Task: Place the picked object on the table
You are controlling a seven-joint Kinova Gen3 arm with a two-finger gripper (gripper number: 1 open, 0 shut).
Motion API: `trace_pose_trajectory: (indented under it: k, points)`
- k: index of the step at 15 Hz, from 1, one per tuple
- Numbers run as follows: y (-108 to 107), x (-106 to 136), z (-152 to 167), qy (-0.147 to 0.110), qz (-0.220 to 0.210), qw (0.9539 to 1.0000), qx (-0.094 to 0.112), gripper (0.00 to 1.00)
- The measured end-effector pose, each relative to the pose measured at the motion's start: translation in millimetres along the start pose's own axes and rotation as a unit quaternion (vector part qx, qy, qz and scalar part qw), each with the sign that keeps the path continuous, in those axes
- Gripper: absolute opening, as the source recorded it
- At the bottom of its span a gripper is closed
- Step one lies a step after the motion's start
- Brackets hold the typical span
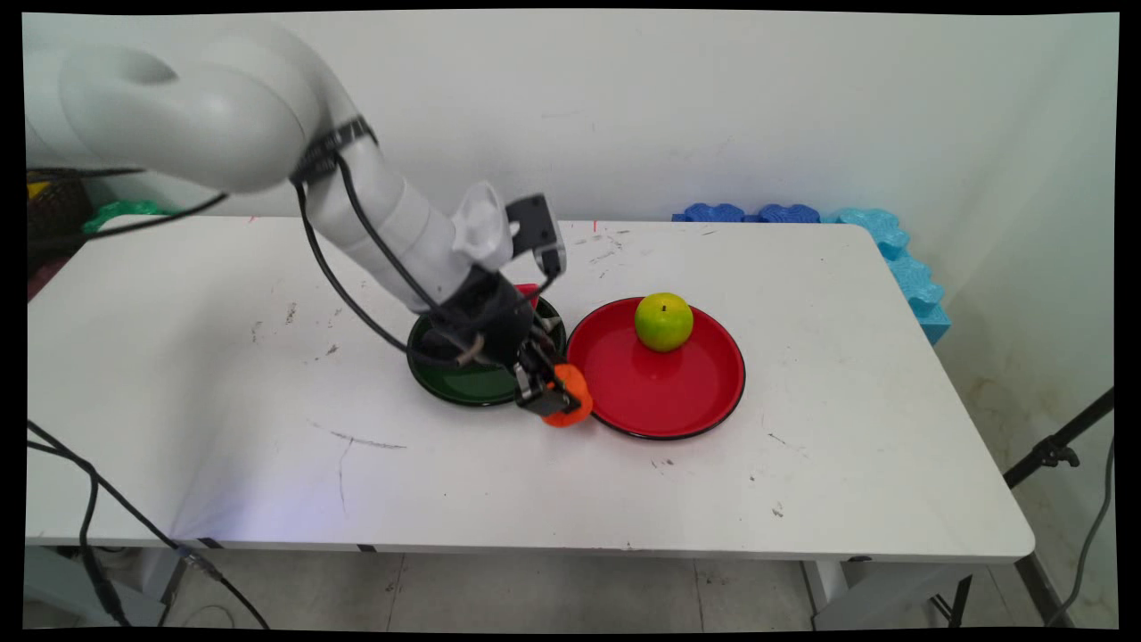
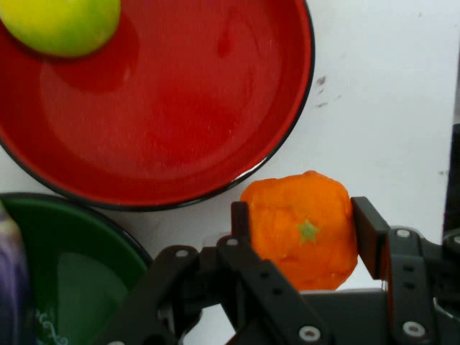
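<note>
My gripper point(image 1: 550, 392) is low over the table, in the gap between a green plate point(image 1: 455, 385) and a red plate point(image 1: 664, 397). Its fingers press both sides of an orange fruit point(image 1: 575, 394), which looks to rest on the table beside the red plate's near-left rim. In the hand view the orange point(image 2: 302, 237) fills the space between the gripper point(image 2: 303, 219) fingers, its small green stem mark facing the camera. A yellow-green apple point(image 1: 663, 321) sits at the back of the red plate point(image 2: 180, 108), and it also shows in the hand view's top left corner point(image 2: 61, 25).
A purple thing point(image 2: 11, 287) lies in the green plate point(image 2: 79, 266), at the hand view's left edge. A small red thing point(image 1: 528, 290) peeks out behind the wrist. Blue foam blocks point(image 1: 891, 245) line the table's far right corner. Black cables hang from the arm.
</note>
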Motion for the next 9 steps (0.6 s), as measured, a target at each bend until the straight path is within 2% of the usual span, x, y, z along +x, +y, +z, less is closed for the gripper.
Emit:
trace_pose_trajectory:
  k: [9]
  points:
    - [0,-28,43,-0.004,0.008,1.0,0.005,0.0]
